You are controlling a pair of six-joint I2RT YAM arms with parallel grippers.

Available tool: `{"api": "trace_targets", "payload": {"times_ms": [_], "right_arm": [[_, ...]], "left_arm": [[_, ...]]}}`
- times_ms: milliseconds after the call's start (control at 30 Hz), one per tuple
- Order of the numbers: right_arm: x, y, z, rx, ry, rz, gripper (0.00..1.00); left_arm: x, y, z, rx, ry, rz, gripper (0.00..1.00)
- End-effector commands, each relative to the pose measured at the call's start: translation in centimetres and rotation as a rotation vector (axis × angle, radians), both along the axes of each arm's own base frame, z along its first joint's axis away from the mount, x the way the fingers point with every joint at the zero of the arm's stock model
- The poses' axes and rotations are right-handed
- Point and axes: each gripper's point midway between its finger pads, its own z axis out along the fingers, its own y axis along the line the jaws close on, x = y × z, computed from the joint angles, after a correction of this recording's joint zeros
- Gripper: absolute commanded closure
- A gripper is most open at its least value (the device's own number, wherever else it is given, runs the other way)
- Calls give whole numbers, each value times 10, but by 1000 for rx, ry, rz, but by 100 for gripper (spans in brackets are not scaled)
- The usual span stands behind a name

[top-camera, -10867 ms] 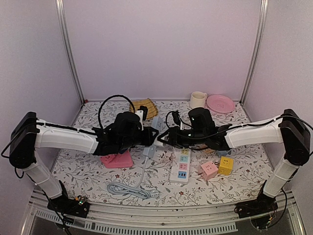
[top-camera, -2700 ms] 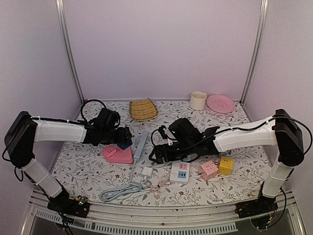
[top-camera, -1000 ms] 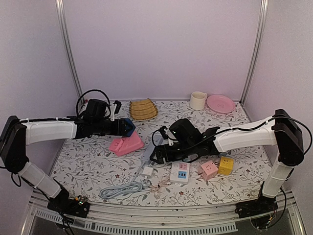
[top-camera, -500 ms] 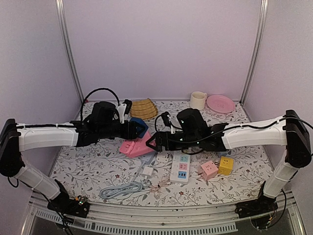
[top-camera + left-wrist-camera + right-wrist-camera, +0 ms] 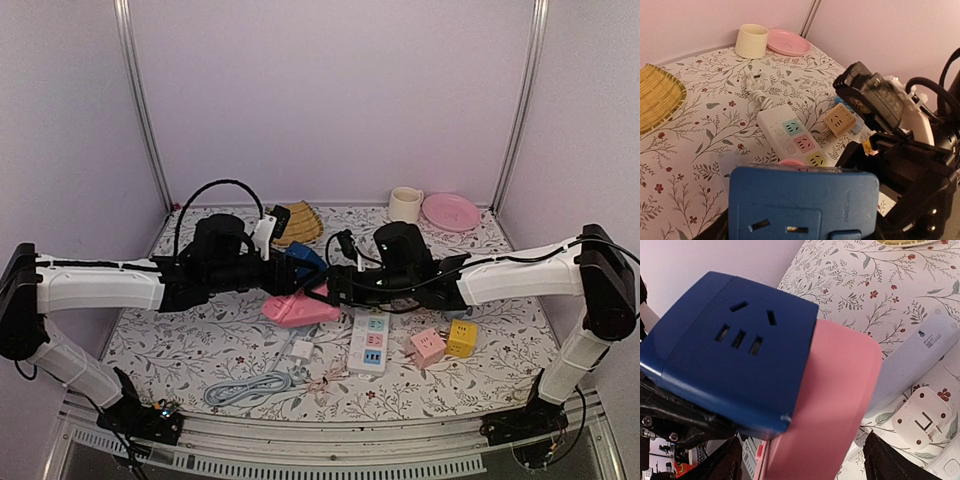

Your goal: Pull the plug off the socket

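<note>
Left wrist: blue block (image 5: 801, 204) covers socket (image 5: 790, 133) end.

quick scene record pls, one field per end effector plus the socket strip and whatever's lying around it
left end effector: shut on blue socket cube, held above the table
right end effector: fingers either side of pink block; contact unclear
pink block: right against the blue socket cube
socket: flat on table, visible outlets unoccupied
near socket: white adapter, pink cube, yellow cube
back edge: cup, pink plate, woven basket
</note>
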Motion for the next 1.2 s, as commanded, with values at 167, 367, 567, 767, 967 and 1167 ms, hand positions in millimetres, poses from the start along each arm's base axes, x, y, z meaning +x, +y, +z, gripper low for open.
{"api": "trace_targets", "payload": {"times_ms": [167, 367, 567, 767, 967, 1167], "right_arm": [[-5, 4, -1, 51, 36, 39, 41], [-6, 3, -3, 49, 44, 41, 60], [-3, 0, -12, 37, 74, 21, 84], [8, -14, -25, 21, 123, -51, 96], [16, -28, -31, 7, 134, -123, 96], [20, -37, -36, -1, 148, -167, 96]], "left_arm": [[-8, -17, 44, -68, -163, -25, 100], [-10, -21, 43, -33, -196, -10, 100], [-14, -21, 48, -1, -245, 21, 100], [-22, -20, 57, 33, -319, 63, 100], [-30, -11, 70, -14, -358, 90, 100], [-38, -1, 86, -83, -391, 89, 100]]}}
